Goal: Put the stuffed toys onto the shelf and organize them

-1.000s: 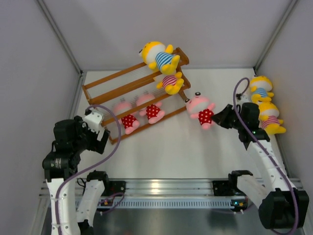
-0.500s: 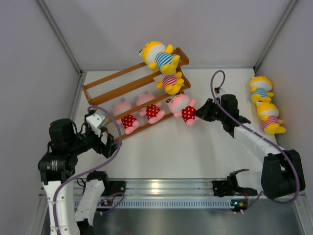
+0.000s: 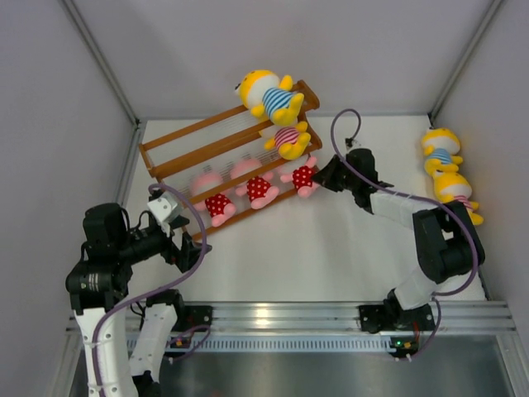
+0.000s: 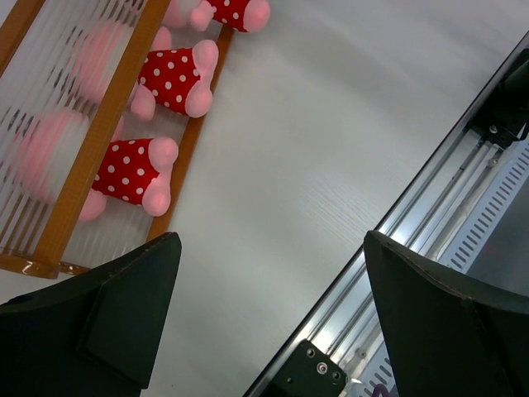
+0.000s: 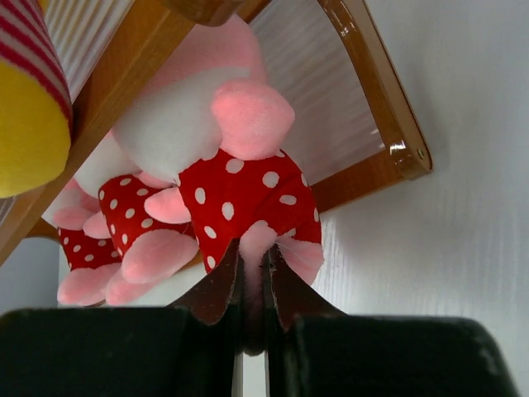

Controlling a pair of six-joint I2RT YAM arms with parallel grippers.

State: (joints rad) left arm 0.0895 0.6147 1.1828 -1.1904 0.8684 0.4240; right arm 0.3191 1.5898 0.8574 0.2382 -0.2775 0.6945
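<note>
White table (image 3: 331, 265) across centre, faint wood grain. Aluminium rail (image 3: 281, 313) along table edge at 6 o'clock; perforated metal strip (image 3: 281, 341) just beside it, nearer. Plain grey back wall (image 3: 248, 41) at 12, side panels at 9 (image 3: 50, 124) and 3 (image 3: 506, 91). Metal corner posts at 11 (image 3: 99, 58) and 1 (image 3: 467, 54).

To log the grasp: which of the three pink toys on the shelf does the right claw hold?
The rightmost pink toy, at the shelf's end: the right claw is shut on its foot; the other two sit untouched.

Glossy wooden shelf (image 5: 376, 91), plush cloth toys (image 5: 235, 194)
</note>
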